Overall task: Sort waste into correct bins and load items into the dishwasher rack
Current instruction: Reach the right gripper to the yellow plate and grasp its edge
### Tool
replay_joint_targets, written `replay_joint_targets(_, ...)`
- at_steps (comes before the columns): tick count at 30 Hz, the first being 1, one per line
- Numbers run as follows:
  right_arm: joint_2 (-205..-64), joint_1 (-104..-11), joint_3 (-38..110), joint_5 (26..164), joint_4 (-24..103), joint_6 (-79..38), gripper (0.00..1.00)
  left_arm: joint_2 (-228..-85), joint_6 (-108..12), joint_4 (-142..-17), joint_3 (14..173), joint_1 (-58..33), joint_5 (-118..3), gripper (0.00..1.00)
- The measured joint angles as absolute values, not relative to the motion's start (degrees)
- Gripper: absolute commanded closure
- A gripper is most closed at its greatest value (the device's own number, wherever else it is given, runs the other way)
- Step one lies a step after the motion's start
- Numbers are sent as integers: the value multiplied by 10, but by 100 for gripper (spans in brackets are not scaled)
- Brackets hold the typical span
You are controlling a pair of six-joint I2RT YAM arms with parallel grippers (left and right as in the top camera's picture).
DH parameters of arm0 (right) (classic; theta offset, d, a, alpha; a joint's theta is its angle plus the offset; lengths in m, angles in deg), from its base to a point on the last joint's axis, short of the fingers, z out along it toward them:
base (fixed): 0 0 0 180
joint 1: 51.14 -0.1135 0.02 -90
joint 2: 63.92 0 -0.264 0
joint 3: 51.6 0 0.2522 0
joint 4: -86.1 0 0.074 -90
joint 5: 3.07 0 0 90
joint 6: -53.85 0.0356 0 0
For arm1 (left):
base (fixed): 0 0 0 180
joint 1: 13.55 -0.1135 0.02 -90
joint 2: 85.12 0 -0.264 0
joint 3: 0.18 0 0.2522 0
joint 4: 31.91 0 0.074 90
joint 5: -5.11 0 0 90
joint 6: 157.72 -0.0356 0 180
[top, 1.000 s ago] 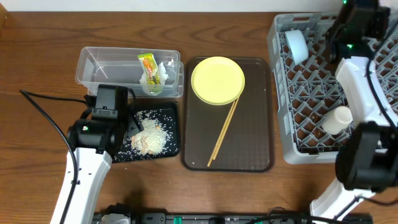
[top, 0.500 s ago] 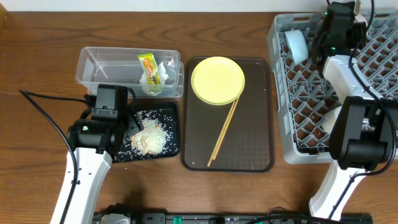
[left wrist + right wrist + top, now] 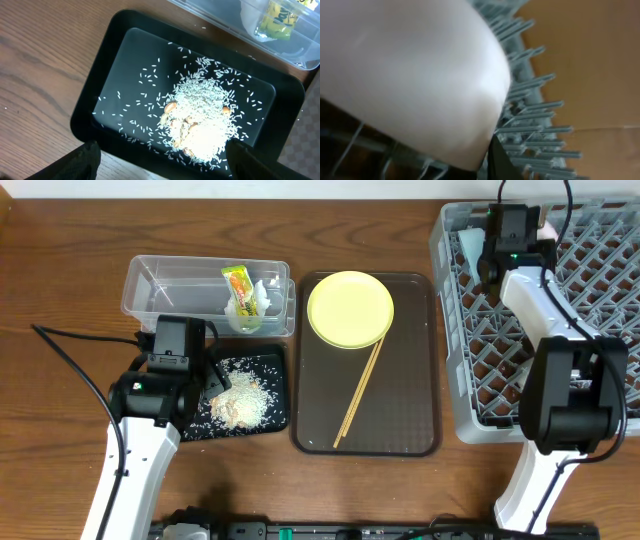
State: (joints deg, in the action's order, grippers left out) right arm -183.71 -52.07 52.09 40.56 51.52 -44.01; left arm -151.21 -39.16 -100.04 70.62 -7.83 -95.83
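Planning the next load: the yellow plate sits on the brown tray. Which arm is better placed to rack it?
Probably the right: the right gripper is over the grey rack, beside the brown tray holding the yellow plate. The left gripper hovers over the black tray, opposite the rack.

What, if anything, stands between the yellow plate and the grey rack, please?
Nothing visible stands on the table between the plate and the rack; only the brown tray's rim and bare wood lie there. The chopsticks reach the plate's near edge. The right arm stretches over the rack's left side.
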Motion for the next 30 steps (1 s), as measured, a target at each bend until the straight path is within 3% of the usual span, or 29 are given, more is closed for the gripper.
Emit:
replay_joint_targets(1, -1831, -521, 519, 427, 499, -434, 67, -1512, -392, -1001, 706, -78, -958, 18)
replay_joint_targets(2, -1823, -522, 517, 446, 488, -427, 49, -1512, -392, -1000, 706, -78, -958, 18)
replay_joint_targets(3, -1814, -523, 516, 466, 475, -420, 43, -1512, -392, -1000, 706, -78, -958, 18)
replay_joint_targets(10, -1677, -535, 514, 620, 391, -404, 43, -1513, -392, -1000, 706, -78, -958, 18)
replay_joint_targets(15, -1606, -574, 515, 806, 353, -351, 50, -1513, -392, -1000, 706, -78, -958, 18)
replay_joint_targets(18, -1611, -609, 515, 889, 344, -322, 59, -1513, -392, -1000, 706, -78, -958, 17)
replay_joint_targets(28, -1736, -708, 513, 882, 342, -219, 67, -1513, -392, -1000, 706, -78, -958, 17)
replay_joint_targets(30, -1772, -719, 512, 876, 341, -198, 73, -1513, -392, -1000, 706, -78, -958, 17)
